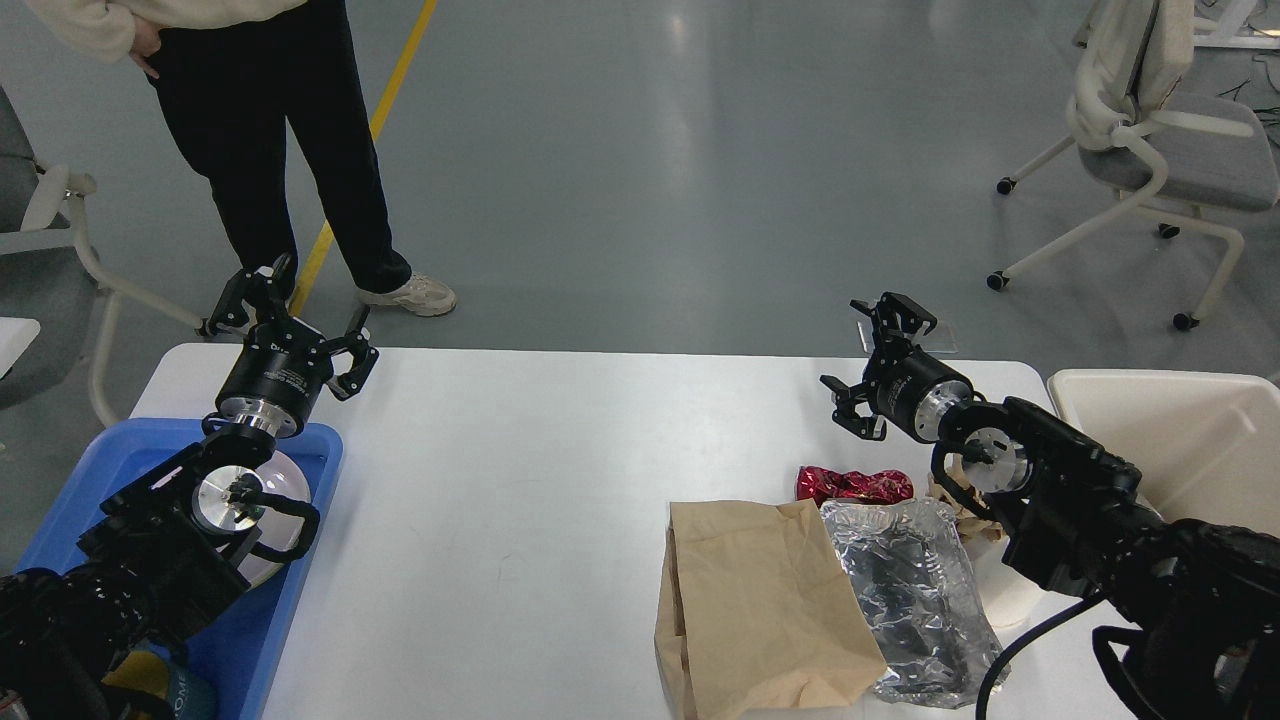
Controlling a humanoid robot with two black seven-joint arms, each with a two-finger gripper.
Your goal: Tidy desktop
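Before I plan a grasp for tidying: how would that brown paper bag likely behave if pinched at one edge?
The brown paper bag lies flat and creased on the desktop, so it is probably light and floppy and would droop from one edge. Lying this flat, it looks empty, and may slide when pushed.

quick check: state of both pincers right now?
Left pincer: open, holding nothing, above the desktop's far left corner.
Right pincer: open, holding nothing, above the desktop beyond the red wrapper.
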